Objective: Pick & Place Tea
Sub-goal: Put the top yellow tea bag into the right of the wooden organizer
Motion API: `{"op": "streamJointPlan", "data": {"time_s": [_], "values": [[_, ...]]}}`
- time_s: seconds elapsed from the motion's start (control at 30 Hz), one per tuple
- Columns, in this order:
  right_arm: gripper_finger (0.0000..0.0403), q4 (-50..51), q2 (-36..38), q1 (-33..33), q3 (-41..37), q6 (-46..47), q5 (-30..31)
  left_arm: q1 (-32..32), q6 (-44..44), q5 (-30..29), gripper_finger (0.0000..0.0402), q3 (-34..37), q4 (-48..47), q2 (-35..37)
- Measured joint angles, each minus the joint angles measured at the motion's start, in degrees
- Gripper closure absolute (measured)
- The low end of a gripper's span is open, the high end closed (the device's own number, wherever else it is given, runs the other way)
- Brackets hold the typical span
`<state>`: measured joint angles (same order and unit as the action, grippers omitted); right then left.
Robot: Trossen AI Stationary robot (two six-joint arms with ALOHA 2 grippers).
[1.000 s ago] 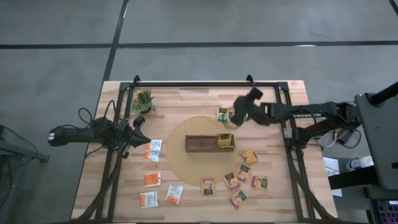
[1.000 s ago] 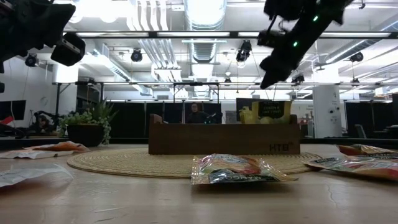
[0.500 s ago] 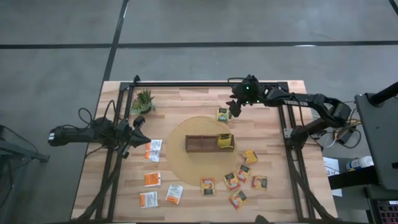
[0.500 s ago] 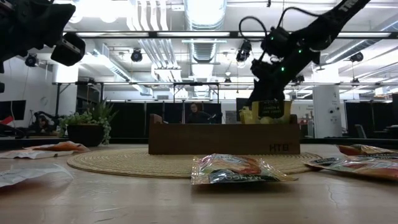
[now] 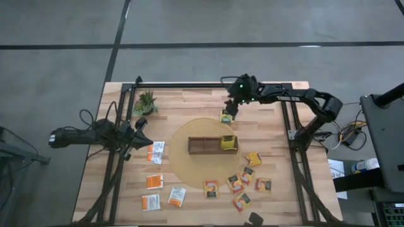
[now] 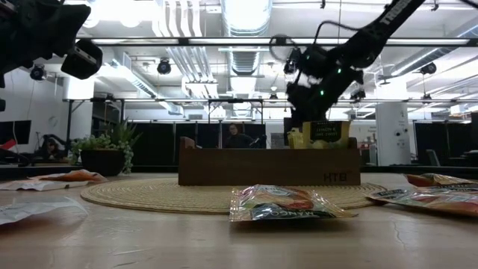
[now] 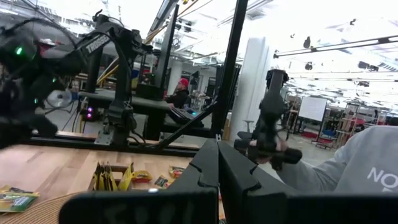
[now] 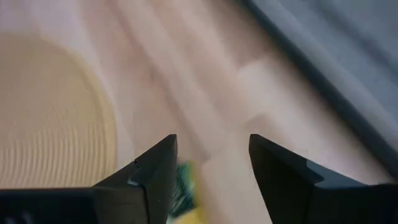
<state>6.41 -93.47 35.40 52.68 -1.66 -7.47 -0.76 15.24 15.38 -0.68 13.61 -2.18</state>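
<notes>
- The right claw (image 5: pixel 231 107) stands spread, gripping nothing, above a yellow-green sachet (image 5: pixel 225 116) near the desk's (image 5: pixel 189 98) far edge.
- More yellow-green sachets (image 5: pixel 228 144) stand in the tray (image 5: pixel 205 145) (right-hand end) on the round mat (image 5: pixel 183 165).
- Others lie scattered toward the near edge.
- The left claw (image 5: pixel 140 125) waits closed and empty at the left edge.

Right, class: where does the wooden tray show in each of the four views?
High view: the tray lies at the centre, on the round mat.
Low view: the tray is in the middle, seen side-on, on the round mat.
Left wrist view: cannot make it out.
Right wrist view: not in it; only the round mat shows.
Shared landmark: the round mat.
</notes>
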Motion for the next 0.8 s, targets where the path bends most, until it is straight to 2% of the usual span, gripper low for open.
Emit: {"op": "streamJointPlan", "data": {"time_s": [0.1, 0.4, 0.6, 0.8], "values": [[0.0212, 4.9, -3.8, 0.0, 1.9, -0.9, -3.2, 0.0, 0.0, 0.0, 0.0402, 0.0, 0.0, 0.0], [0.0212, 9.0, -10.9, -0.3, 10.6, -0.8, -4.2, 0.0, 0.0, 0.0, 0.0402, 0.0, 0.0, 0.0], [0.0211, 15.7, -14.5, -1.1, 12.6, -2.2, -6.3, 0.0, 0.0, 0.0, 0.0402, 0.0, 0.0, 0.0], [0.0211, 16.2, -16.2, -1.0, 12.7, -3.1, -6.1, 0.0, 0.0, 0.0, 0.0402, 0.0, 0.0, 0.0]]}}
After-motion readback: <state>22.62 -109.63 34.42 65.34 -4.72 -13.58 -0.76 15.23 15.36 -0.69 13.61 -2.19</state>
